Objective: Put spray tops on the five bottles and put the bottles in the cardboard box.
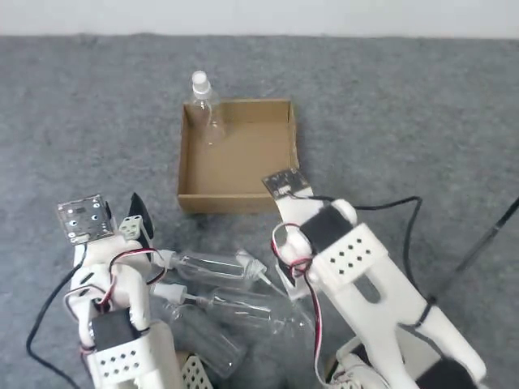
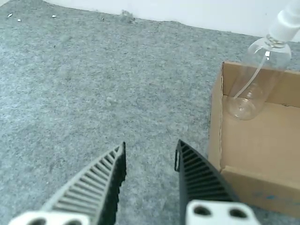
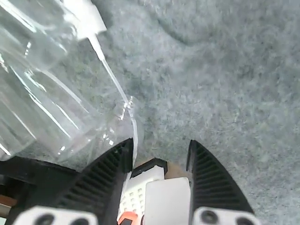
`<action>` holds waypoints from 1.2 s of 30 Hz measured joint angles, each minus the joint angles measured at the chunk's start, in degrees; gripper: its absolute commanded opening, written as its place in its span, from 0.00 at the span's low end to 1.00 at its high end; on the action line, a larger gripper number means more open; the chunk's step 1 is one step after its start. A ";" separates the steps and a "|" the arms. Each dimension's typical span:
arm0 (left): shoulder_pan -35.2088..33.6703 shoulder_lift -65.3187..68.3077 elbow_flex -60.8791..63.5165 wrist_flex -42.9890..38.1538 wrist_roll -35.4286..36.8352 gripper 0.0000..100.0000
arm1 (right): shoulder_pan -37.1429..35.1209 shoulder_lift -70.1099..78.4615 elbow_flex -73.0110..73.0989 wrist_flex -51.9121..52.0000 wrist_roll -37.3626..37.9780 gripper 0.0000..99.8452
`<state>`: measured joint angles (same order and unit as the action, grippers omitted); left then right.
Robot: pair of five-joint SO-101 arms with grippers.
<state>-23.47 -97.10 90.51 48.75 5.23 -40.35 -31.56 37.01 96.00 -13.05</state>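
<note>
leftmost, left gripper (image 2: 150, 145): jaws apart, empty, above grey carpet (image 1: 405, 121). centre, clear bottles (image 1: 212, 265) lie near, between the arms; one topped bottle (image 1: 204, 109) leans in the cardboard box (image 1: 235, 198), far-left corner. right, right gripper (image 3: 160, 143): jaws apart, empty.

From above, the right arm (image 1: 357, 267) covers the near right corner of the cardboard box (image 1: 235, 154) and one end of the loose bottles (image 1: 243, 306) heaped between the arms. They are clear and overlap, so their number cannot be told. In the left wrist view the leaning bottle (image 2: 255, 79) has its spray top (image 2: 287, 21) cut by the picture's edge, and the box runs off the side. In the right wrist view the loose bottles run off the edge, and a dark shape (image 3: 33, 173) beside them is too blurred to name.
</note>
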 measured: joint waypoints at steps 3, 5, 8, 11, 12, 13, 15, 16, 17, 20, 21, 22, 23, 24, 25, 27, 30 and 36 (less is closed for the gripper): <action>0.00 0.00 0.00 0.00 0.00 0.16 | -0.35 -2.37 1.67 -0.09 0.00 0.16; 0.00 0.00 0.00 0.00 0.00 0.16 | -1.85 -3.96 2.11 -0.09 0.00 0.16; 0.00 0.00 0.00 0.00 0.00 0.16 | -4.66 -6.51 4.04 -0.09 0.00 0.16; 0.00 0.00 0.00 0.00 0.00 0.16 | -8.09 -8.97 6.33 -0.09 0.00 0.16; 0.00 0.00 0.00 0.00 0.00 0.16 | -8.97 -9.49 7.38 -0.09 0.00 0.16; 0.00 0.00 0.00 0.00 0.00 0.16 | -9.76 -9.93 7.91 -0.53 0.00 0.16; 0.00 0.00 0.00 0.00 0.00 0.16 | -10.73 -10.20 8.53 -1.76 -0.97 0.16; 0.00 0.00 0.00 0.00 0.00 0.16 | -11.25 -10.20 9.14 -2.29 -2.20 0.16; 0.00 0.00 0.00 0.00 0.00 0.16 | -11.69 -10.20 9.76 -2.99 -3.43 0.16; 0.00 0.00 0.00 0.00 0.00 0.16 | -13.54 -10.20 12.04 -5.10 -5.54 0.16; 0.00 0.00 0.00 0.00 0.00 0.16 | -14.24 -10.20 12.84 -5.80 -5.80 0.16; 0.00 0.00 0.00 0.00 0.00 0.16 | -14.68 -10.20 13.89 -6.68 -5.89 0.16; 0.00 0.00 0.00 0.00 0.00 0.16 | -14.77 -10.20 14.77 -7.65 -6.07 0.16; 0.00 0.00 0.00 0.00 0.00 0.16 | -14.86 -10.20 15.91 -8.97 -6.24 0.16; 0.00 0.00 0.00 0.00 0.00 0.16 | -15.12 -10.20 17.05 -10.37 -6.24 0.16; 0.00 0.00 0.00 0.00 0.00 0.16 | -15.21 -10.20 20.04 -14.24 -6.24 0.16; 0.00 0.00 0.00 0.00 0.00 0.16 | -15.47 -10.20 24.35 -20.66 -6.24 0.16; 0.00 0.00 0.00 0.00 0.00 0.16 | -15.38 -10.29 31.12 -29.71 -6.24 0.16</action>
<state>-23.47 -97.10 90.51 48.75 5.23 -55.74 -41.85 68.13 66.29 -19.30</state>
